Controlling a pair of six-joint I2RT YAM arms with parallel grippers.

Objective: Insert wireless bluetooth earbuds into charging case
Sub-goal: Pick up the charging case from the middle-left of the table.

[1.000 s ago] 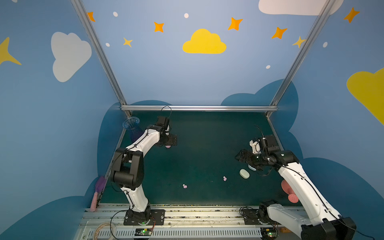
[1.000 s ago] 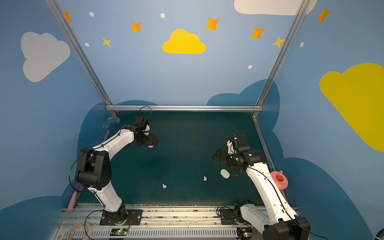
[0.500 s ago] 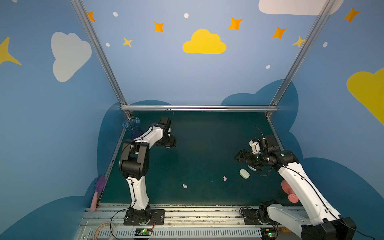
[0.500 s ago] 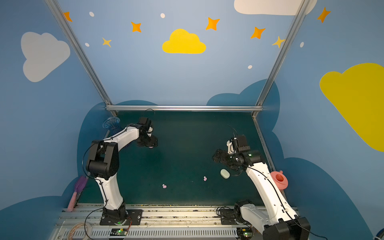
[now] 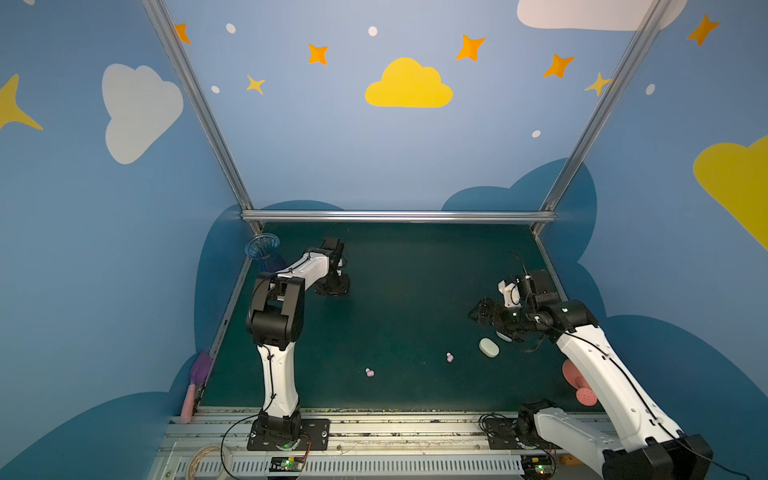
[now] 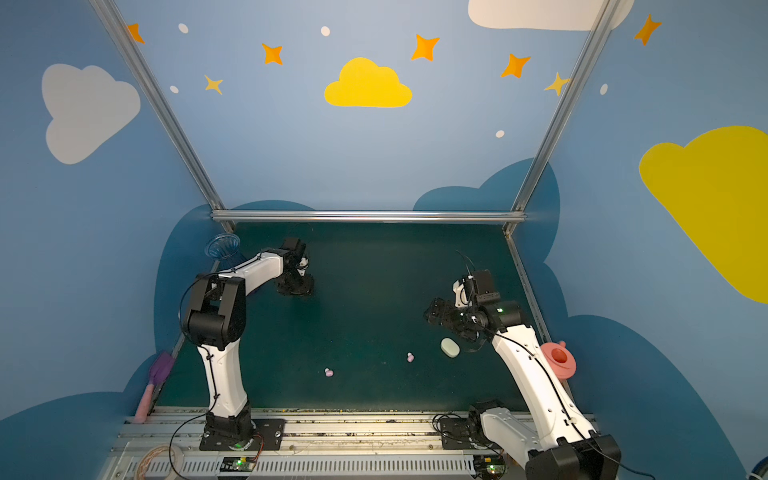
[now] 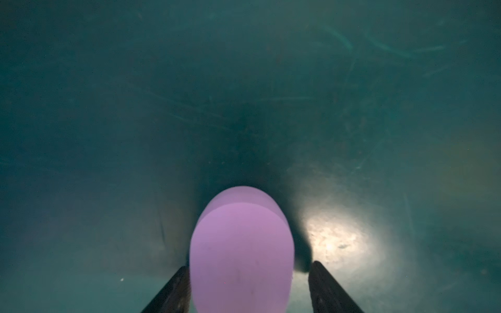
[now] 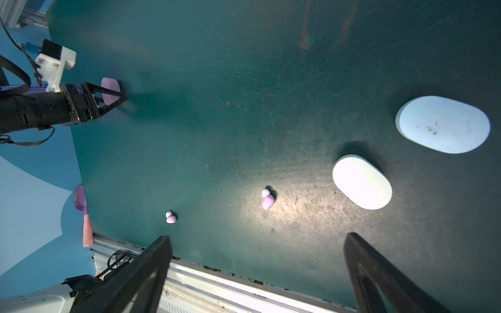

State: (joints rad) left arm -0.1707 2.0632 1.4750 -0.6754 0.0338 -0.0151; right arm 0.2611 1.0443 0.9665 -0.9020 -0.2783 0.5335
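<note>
Left gripper (image 7: 249,267) is half-open, low on the worktop (image 7: 244,81), astride the pink case (image 7: 241,244). One finger (image 7: 176,292) touches the case's side and the other finger (image 7: 330,292) stands off with a clear gap, so I have no grip yet. The case sits off-centre between them. If I just squeeze, I reckon the touching finger shoves it across the slick worktop, so I'd shift the wrist toward the touching finger's side first, then squeeze slowly. The shell looks smooth and rounded and could squirt out ahead of the gripper, so I want the fingers further along its long sides, low on the base rather than the lid, with light force. The lid looks shut. I can't make out a seam or hinge side, so I'd check that before fixing orientation. Right gripper (image 8: 257,236) is wide, holds nothing, and hovers above the worktop. The cream case (image 8: 362,185) and pale blue case (image 8: 444,124) lie almost under it. One pink earbud (image 8: 267,200) lies near the cream case, and a second pink earbud (image 8: 170,217) lies further out toward the left arm's side. Both are loose and well apart from the left gripper. I see no other buds.
</note>
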